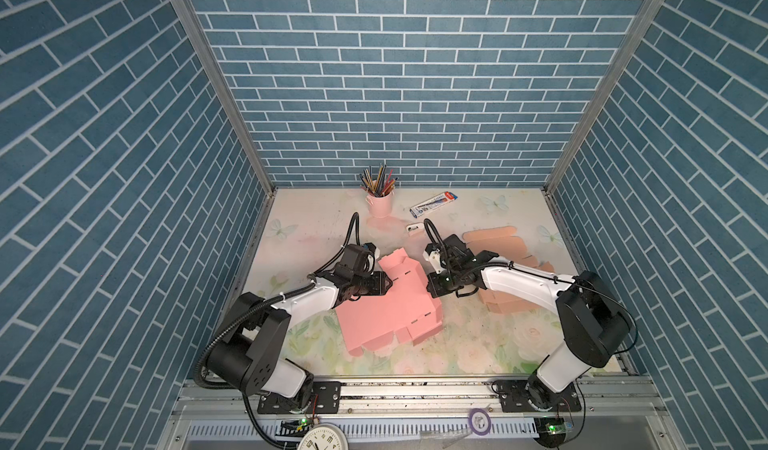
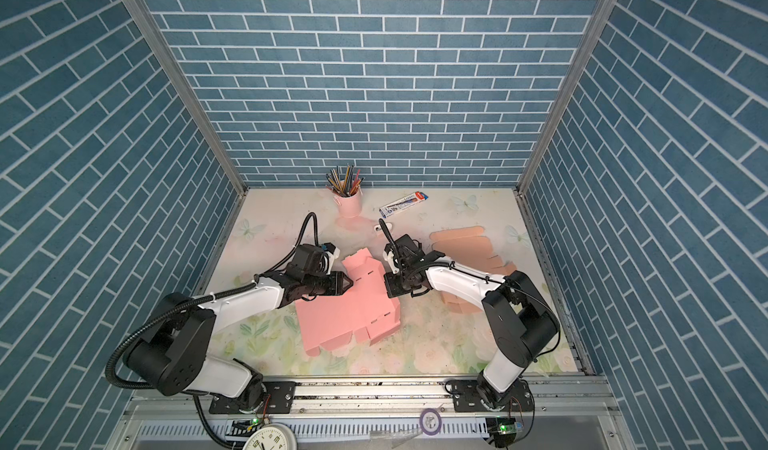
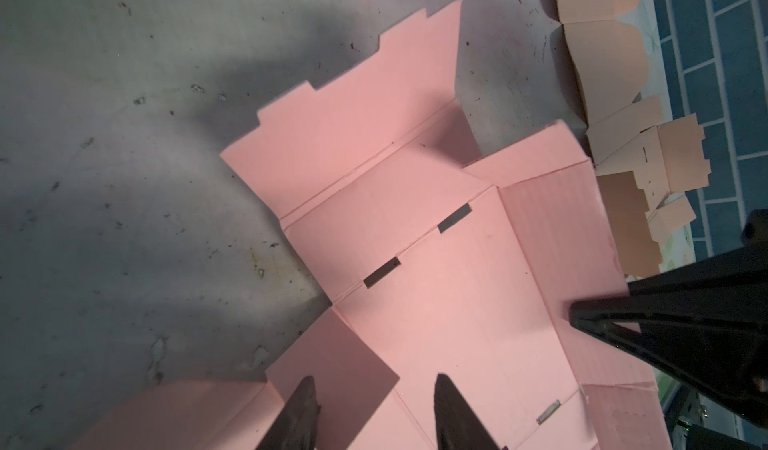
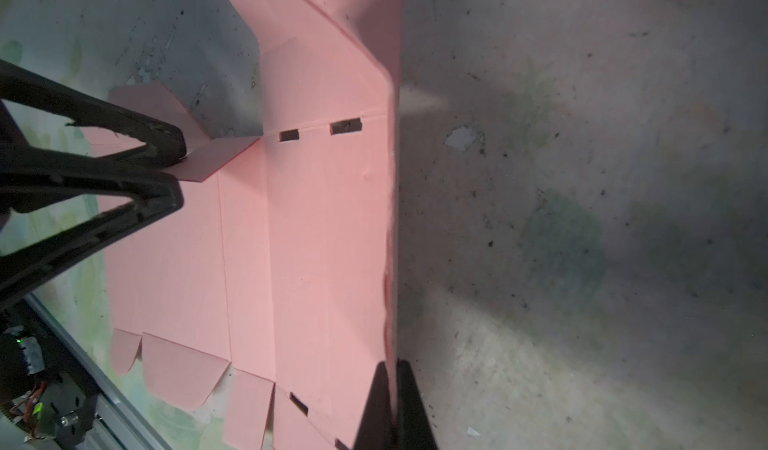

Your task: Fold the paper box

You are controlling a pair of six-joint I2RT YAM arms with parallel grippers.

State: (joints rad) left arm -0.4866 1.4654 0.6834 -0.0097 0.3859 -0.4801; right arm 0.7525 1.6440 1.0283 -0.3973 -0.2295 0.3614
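Paper box [image 1: 382,315] sits mid-table [image 1: 478,344] between the two arms, close to the spare peach cardboard blanks [image 1: 494,242] on the right.

Right gripper [image 4: 390,371]: jaws pressed together on the top edge of the box's right side wall, which stands up. Left gripper [image 3: 374,385]: jaws spread, with the small corner flap [image 3: 332,364] on the box's left side between them. It doesn't look clamped.

Step in hand, my read: grab that flap and fold it inward.
- Close on the flap near its crease, not its tip, so it hinges instead of buckling.
- Swing it about the crease line, no dragging.
- Use the right gripper as the anchor. Hold the wall steady and don't pull, or the sheet slides.

Box look: pink card, mostly flat. The far panel has a notched edge and seems lifted a little. There are paired slots along the creases and rounded tabs flat on the near edge. Likely light and springy, so the folds will want to reopen.
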